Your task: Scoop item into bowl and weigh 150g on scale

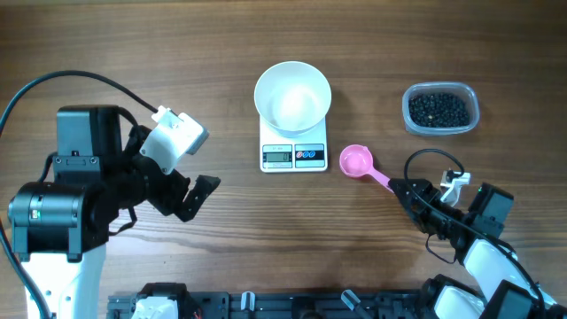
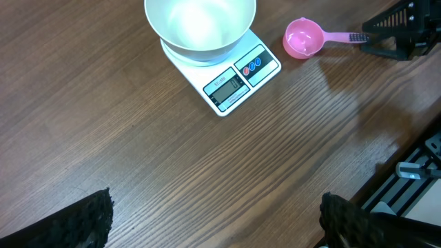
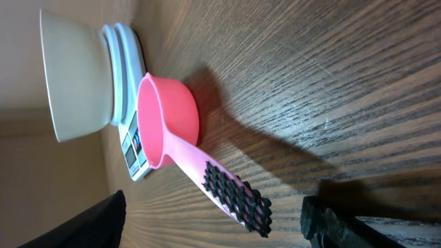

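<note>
The white bowl (image 1: 292, 96) stands empty on the white scale (image 1: 292, 156), at the back centre. The item, black beans (image 1: 436, 108), fills a clear tub at the back right. A pink scoop (image 1: 358, 161) lies on the table right of the scale, empty, its handle pointing toward my right gripper (image 1: 406, 197). In the right wrist view the black-meshed end of the scoop (image 3: 169, 117) handle lies between the wide-open jaws of the right gripper (image 3: 213, 207), touching neither. My left gripper (image 1: 197, 197) hovers open and empty at the left; from it I see the bowl (image 2: 200, 27), scale (image 2: 238, 79) and scoop (image 2: 303, 38).
The clear tub (image 1: 410, 96) sits about a hand's width right of the bowl. A black rail (image 1: 292, 306) runs along the front edge of the wooden table. The left arm's bulky base (image 1: 62, 204) fills the front left.
</note>
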`<move>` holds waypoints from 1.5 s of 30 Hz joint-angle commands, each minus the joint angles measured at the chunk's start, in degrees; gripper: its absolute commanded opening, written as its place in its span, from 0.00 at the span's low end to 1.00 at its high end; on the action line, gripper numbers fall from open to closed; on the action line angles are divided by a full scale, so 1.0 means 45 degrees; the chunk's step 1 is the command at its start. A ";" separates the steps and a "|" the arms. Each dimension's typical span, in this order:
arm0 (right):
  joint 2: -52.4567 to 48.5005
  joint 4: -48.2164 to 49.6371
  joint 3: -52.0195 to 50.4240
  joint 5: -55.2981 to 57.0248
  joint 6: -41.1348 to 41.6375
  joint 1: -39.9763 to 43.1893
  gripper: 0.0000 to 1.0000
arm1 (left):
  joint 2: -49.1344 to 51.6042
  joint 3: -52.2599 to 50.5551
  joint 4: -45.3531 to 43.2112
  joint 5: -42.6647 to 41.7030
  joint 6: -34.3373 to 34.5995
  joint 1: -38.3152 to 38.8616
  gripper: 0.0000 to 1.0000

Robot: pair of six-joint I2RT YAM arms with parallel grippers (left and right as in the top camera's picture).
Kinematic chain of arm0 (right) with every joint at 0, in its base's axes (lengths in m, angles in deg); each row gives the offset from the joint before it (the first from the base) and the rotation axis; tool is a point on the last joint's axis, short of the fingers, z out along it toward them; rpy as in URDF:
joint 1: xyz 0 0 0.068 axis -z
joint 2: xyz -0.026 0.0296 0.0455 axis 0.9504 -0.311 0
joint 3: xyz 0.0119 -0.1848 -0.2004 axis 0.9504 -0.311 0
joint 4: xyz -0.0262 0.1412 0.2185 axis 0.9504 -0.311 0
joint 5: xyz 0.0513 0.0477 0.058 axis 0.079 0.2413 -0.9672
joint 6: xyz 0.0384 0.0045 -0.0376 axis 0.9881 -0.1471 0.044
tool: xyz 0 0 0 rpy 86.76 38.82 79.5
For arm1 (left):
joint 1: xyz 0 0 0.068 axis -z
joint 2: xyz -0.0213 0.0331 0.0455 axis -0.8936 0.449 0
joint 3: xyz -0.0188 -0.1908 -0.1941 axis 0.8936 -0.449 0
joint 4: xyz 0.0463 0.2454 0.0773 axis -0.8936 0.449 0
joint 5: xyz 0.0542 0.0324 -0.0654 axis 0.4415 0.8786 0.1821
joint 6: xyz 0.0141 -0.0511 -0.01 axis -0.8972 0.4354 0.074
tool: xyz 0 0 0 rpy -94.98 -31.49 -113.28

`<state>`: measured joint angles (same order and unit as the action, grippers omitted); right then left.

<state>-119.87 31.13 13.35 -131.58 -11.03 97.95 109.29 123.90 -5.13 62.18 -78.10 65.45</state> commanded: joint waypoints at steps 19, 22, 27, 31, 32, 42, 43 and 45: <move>-0.4891 0.3288 -0.0510 -0.0253 -0.0058 0.0228 0.88 | -0.0039 0.0204 0.0015 -0.0199 -0.0243 -0.0087 1.00; -0.5863 0.4211 -0.0442 -0.0452 0.0010 0.0228 0.86 | -0.0039 0.0204 0.0015 -0.0199 -0.0243 -0.0087 1.00; -0.7048 0.5129 -0.0321 -0.0840 -0.0350 0.0228 0.82 | -0.0039 0.0204 0.0015 -0.0199 -0.0243 -0.0087 1.00; -0.7227 0.5829 -0.0316 -0.1234 -0.0364 0.0228 0.79 | -0.0039 0.0204 0.0015 -0.0199 -0.0243 -0.0087 1.00; -0.7227 0.5858 -0.0316 -0.1234 -0.0359 0.0228 0.78 | -0.0039 0.0204 0.0015 -0.0199 -0.0243 -0.0087 1.00; -0.7227 0.6188 -0.0321 -0.1234 -0.0369 0.0228 0.49 | -0.0039 0.0204 0.0015 -0.0199 -0.0243 -0.0087 1.00; -0.7227 0.6295 -0.0321 -0.1234 -0.0369 0.0228 0.48 | -0.0039 0.0204 0.0015 -0.0199 -0.0243 -0.0087 1.00; -0.7227 0.6421 -0.0321 -0.1239 -0.0355 0.0228 0.48 | -0.0039 0.0204 0.0015 -0.0199 -0.0243 -0.0087 1.00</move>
<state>-150.10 60.24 13.35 -147.99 -11.06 99.30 109.29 123.90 -5.11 62.18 -78.10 65.45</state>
